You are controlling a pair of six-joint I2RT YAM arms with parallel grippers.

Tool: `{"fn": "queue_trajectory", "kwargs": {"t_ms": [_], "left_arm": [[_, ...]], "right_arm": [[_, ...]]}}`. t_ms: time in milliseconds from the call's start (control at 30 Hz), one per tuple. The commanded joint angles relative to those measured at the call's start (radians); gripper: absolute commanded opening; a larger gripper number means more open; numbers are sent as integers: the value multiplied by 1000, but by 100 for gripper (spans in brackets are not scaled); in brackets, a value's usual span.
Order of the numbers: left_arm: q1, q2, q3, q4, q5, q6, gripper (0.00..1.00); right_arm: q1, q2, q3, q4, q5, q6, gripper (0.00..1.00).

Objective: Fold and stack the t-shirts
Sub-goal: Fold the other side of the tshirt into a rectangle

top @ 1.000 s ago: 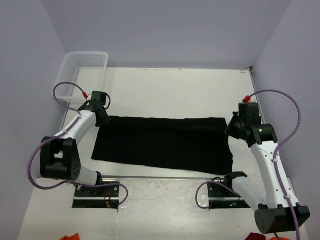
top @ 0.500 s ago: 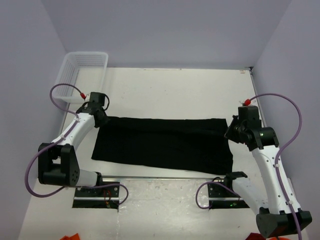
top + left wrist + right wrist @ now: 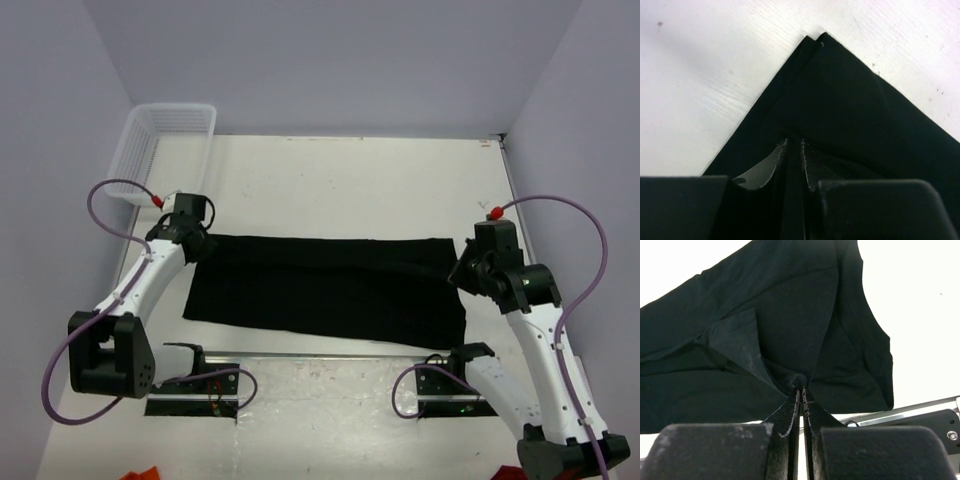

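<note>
Black t-shirt [image 3: 325, 285]: soft matte cloth, no print, folded to a long flat band with layered edges showing at the corner, spread on a pale, faintly scuffed counter [image 3: 340, 180]. White plastic mesh basket [image 3: 150, 140] well beyond the left gripper [image 3: 200, 243], at the counter's far corner. Left gripper hovering above the band's far left corner, fingertips parted by a narrow slit, cloth lying flat under and ahead of them, the corner's point just ahead. Fabric caught within the slit or not: cannot tell. Right gripper [image 3: 466, 272] at the band's right end, pressed together, pinching a small bunched knot of cloth. Creases fanning away from its tips, a paler flap of the shirt's inner face just left of them, the bulk of the band stretching off to the left. Against a second ago: left gripper pressed together then, slightly parted now; left elbow swung lower and outward; right gripper drawn a little toward its own base; band's outline much the same.
</note>
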Motion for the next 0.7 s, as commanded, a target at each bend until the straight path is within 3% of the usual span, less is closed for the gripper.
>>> {"fn": "queue_trajectory", "kwargs": {"t_ms": [0, 100, 267, 333, 367, 433, 500, 600, 667], "left_arm": [[-3, -112, -17, -32, -52, -82, 16], [-3, -190, -17, -49, -81, -115, 12], [-3, -274, 33, -17, -84, -62, 19], [-4, -235, 87, -33, -71, -43, 20], [-4, -221, 110, -39, -66, -19, 20], [-4, -178, 124, -46, -57, -3, 20], [-6, -164, 107, -26, -44, -1, 20], [-21, -146, 78, 37, -29, 11, 20], [-33, -109, 75, 77, -18, 14, 20]], "right_arm": [[8, -36, -2, -31, 44, 43, 0], [11, -56, 4, -54, 47, 56, 0], [22, -96, -2, -93, 46, 85, 5], [33, -136, -13, -116, 53, 112, 16], [40, -151, -14, -132, 29, 123, 33], [45, -189, 0, -162, 42, 149, 44], [53, -209, 12, -178, 47, 146, 62], [59, -191, 15, -85, 41, 111, 63], [77, -71, 54, -40, 0, 96, 62]]}}
